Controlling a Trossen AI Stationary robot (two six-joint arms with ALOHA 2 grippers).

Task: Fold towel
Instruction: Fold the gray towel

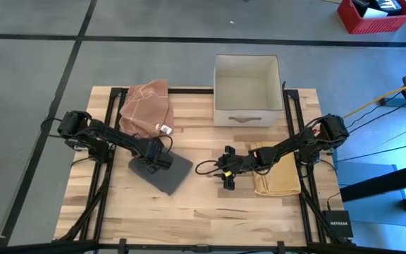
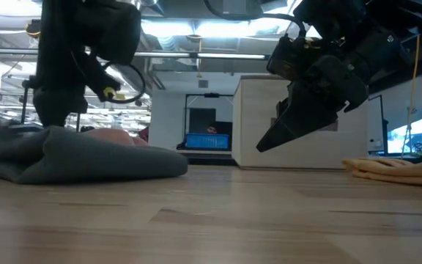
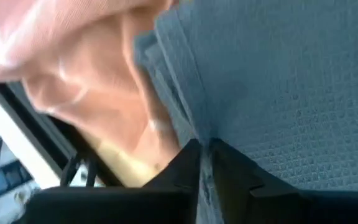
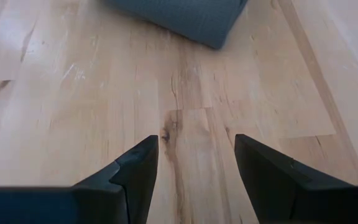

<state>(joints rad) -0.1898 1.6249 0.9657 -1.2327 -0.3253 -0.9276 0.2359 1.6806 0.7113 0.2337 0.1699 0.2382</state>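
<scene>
left gripper (image 1: 155, 161) – fingers pressed together on grey towel (image 1: 162, 171) | right gripper (image 1: 228, 179) – spread, above bare table (image 1: 203, 204)

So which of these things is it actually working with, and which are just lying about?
In the job:
grey towel, pinched by the left gripper
right gripper, open over bare table

Lying about:
pink cloth
yellow cloth
white box
red crate on the floor
</scene>
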